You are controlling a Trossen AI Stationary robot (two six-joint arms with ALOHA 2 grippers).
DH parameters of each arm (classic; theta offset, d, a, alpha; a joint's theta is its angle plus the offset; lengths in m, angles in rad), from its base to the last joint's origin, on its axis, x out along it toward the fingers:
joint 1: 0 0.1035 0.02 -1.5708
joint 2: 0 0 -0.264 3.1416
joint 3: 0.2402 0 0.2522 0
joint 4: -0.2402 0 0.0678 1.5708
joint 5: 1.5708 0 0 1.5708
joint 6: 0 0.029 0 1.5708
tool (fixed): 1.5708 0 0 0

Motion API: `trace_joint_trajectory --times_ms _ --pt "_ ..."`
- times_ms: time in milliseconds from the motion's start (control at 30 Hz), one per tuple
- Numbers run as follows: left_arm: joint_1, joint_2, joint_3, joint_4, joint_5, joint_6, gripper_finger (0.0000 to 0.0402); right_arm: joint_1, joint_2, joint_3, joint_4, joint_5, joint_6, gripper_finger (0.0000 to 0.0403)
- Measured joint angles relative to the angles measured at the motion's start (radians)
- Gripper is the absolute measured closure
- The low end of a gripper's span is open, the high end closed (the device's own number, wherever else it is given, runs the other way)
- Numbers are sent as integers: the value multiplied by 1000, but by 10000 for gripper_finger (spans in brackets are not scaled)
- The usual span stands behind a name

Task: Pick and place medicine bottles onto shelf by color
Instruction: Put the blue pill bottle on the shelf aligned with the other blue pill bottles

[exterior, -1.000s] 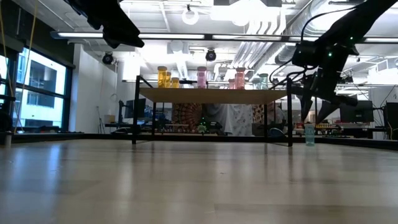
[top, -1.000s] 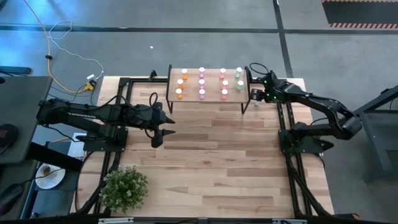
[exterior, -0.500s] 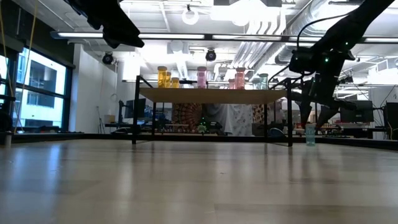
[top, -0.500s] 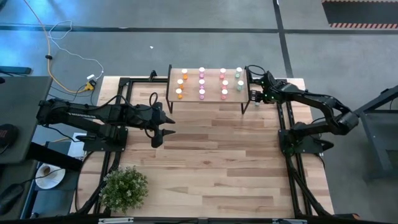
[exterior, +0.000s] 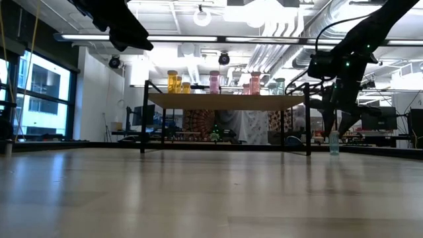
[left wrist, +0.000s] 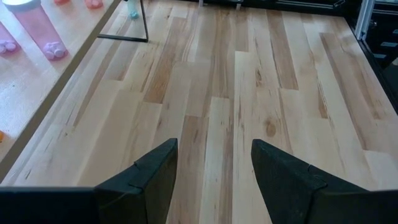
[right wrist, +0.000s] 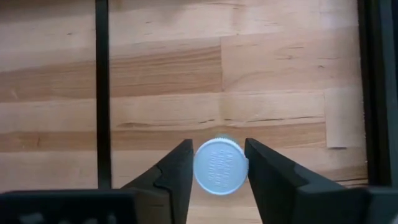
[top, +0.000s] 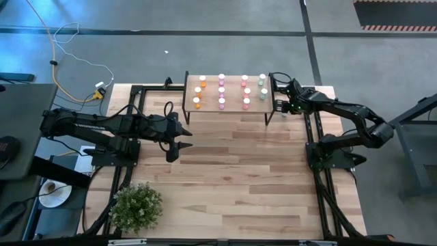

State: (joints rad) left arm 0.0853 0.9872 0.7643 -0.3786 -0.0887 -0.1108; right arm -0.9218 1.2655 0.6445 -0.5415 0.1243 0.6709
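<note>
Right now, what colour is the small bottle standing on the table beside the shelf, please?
Pale green bottle, white cap; low view shows it best.

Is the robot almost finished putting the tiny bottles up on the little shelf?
Nearly. Eleven bottles already stand in color columns on the shelf: orange, pink, red, and two pale green. One pale green bottle stands on the table beside the shelf. The right claw is open around its white cap, not gripping yet. It needs lifting and placing. The left claw waits, open and empty.

11 medicine bottles (top: 221, 91) stand on the shelf (top: 232, 75); right tool (top: 280, 106) beside it.
</note>
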Motion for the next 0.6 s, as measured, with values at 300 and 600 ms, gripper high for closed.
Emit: trace_joint_trajectory --times_ms 300,600 --pt "0 0 0 0 0 0 206 0 -2 0 -1 -12 -25 286" --pt "0 0 0 0 0 -1 206 0 -81 32 -130 -28 -48 288"
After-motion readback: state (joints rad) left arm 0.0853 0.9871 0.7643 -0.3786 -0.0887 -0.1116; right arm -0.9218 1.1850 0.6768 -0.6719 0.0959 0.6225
